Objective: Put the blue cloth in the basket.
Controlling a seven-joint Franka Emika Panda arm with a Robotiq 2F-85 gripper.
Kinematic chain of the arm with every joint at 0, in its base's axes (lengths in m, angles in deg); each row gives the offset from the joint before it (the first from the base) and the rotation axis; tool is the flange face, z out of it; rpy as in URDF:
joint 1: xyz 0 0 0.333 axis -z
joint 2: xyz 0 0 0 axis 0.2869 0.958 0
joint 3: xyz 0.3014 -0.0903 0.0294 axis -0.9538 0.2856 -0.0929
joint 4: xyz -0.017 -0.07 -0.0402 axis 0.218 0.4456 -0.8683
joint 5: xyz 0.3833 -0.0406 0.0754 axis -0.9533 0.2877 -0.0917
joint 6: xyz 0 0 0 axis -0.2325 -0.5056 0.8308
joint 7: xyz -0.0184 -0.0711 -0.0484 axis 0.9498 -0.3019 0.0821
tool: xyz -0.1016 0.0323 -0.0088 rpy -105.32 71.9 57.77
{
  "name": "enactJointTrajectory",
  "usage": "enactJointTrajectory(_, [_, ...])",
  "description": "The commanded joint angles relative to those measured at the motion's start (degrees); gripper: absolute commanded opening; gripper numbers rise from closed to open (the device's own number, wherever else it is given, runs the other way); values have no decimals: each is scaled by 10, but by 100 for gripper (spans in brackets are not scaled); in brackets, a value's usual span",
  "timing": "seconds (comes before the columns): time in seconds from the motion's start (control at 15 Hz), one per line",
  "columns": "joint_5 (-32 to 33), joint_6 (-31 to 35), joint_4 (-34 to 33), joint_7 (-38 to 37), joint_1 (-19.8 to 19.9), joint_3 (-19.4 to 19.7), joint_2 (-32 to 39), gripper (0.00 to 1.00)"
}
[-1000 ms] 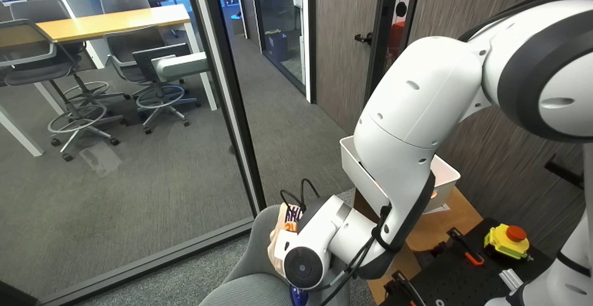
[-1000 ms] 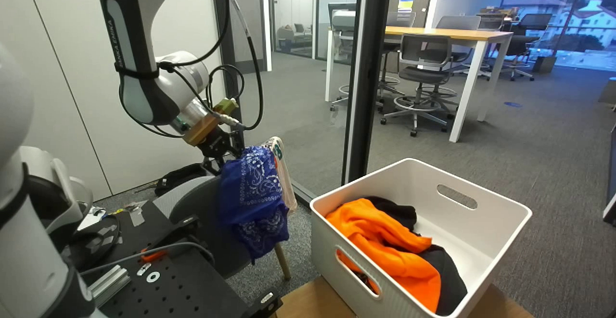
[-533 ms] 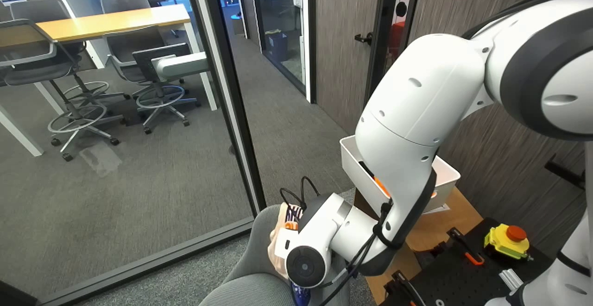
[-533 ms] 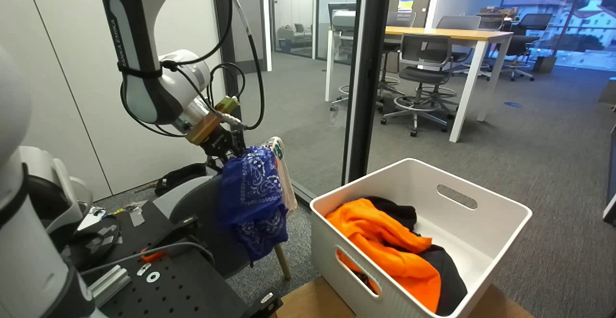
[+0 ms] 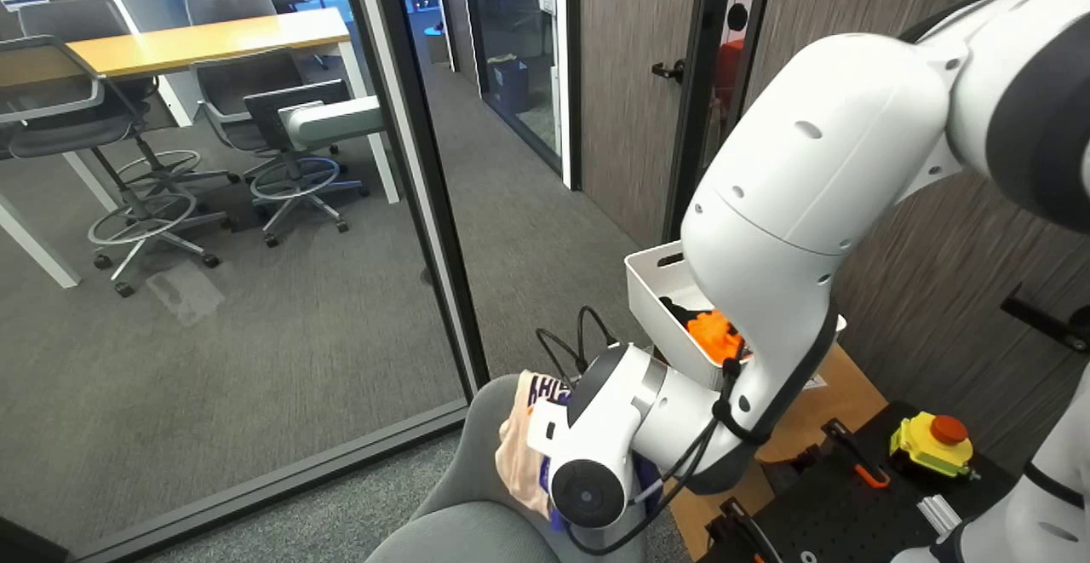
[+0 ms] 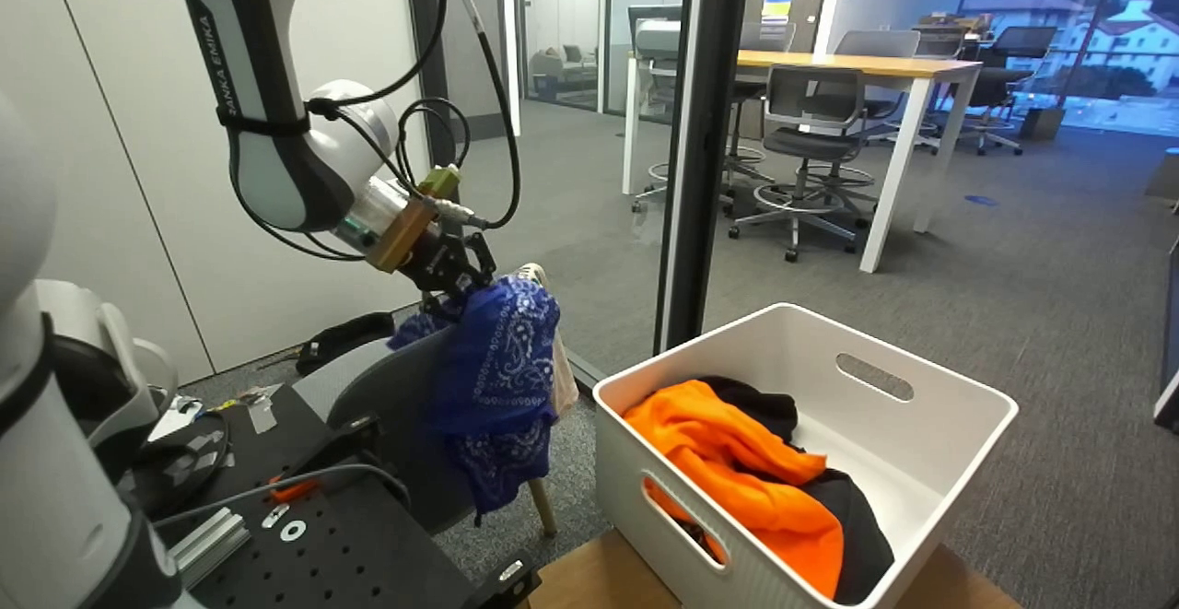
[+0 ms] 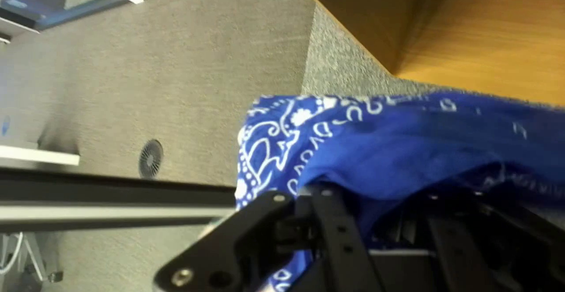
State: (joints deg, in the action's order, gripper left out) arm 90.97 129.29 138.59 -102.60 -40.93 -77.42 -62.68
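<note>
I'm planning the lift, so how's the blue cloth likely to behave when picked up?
The blue cloth hangs in loose folds, so it's probably floppy. It looks thin, so likely light. It dangles low, so it might drag.

In an exterior view, the gripper (image 6: 465,294) is positioned above the back of the chair (image 6: 396,388). The cloth (image 6: 502,365) contacts the gripper and hangs over the chair back, below and to the right. Behind it, right of and below the gripper, is what appears to be a second cloth (image 6: 564,380), partly covered. The basket (image 6: 617,471) stands to the right of the gripper, lower and in front, on a table (image 6: 599,579); other fabric (image 6: 737,471) lies inside. The mounting plate (image 6: 387,519) is below the gripper, also in front. A partition post (image 6: 702,148) stands behind the gripper, to the right. Farther back on that side, a desk chair (image 6: 811,143) stands before a desk (image 6: 884,64).
</note>
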Motion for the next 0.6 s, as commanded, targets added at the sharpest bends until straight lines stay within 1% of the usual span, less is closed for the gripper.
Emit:
enactJointTrajectory(0.0, [18, -77, 84, -8, 35, 11, -94, 4])
enactJointTrajectory(0.27, [14, -189, 132, -3, 65, 19, -161, 4])
enactJointTrajectory(0.53, [27, -299, 152, -4, 81, 23, -215, 4])
